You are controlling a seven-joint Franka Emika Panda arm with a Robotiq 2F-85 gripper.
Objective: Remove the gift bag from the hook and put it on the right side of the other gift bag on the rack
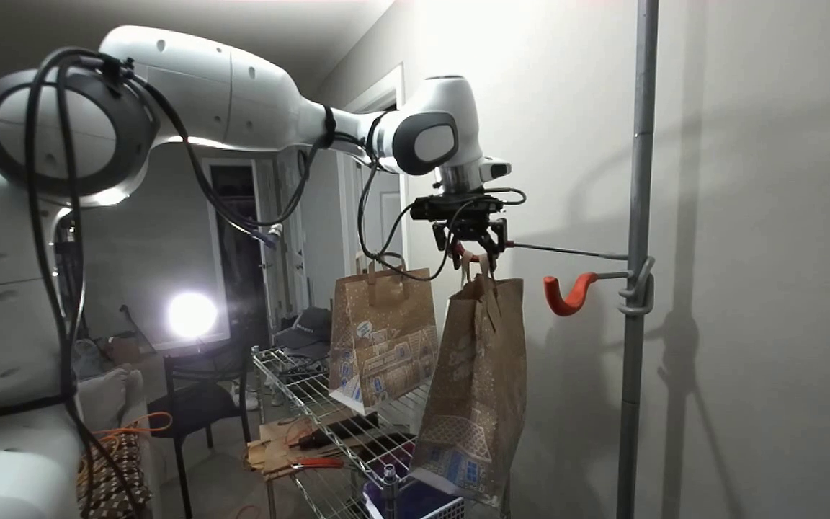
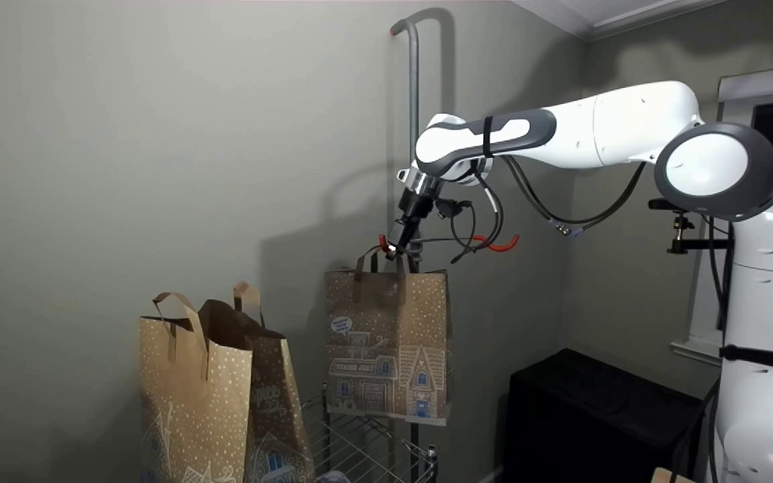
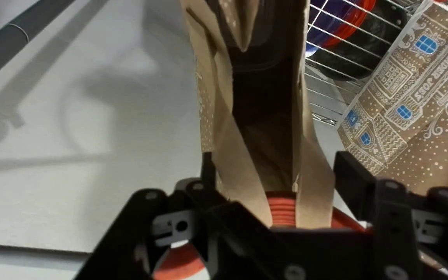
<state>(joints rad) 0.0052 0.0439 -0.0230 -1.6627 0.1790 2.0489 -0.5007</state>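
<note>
A printed kraft-paper gift bag hangs by its handles from an orange-red hook on a grey pole. At the hook, the robot's tool stands wide, its jaws either side of the handles, seemingly not gripping yet. The step in hand looks like lining up the grasp; next should come closing on both handles, then raising them clear of the hook's upturned tip before moving off. Lower than the hook, a wire-grid rack serves as bench, the other gift bag standing on it. Behind the hook is a pale wall; well apart from it, a bright lamp and a black chair.
</note>
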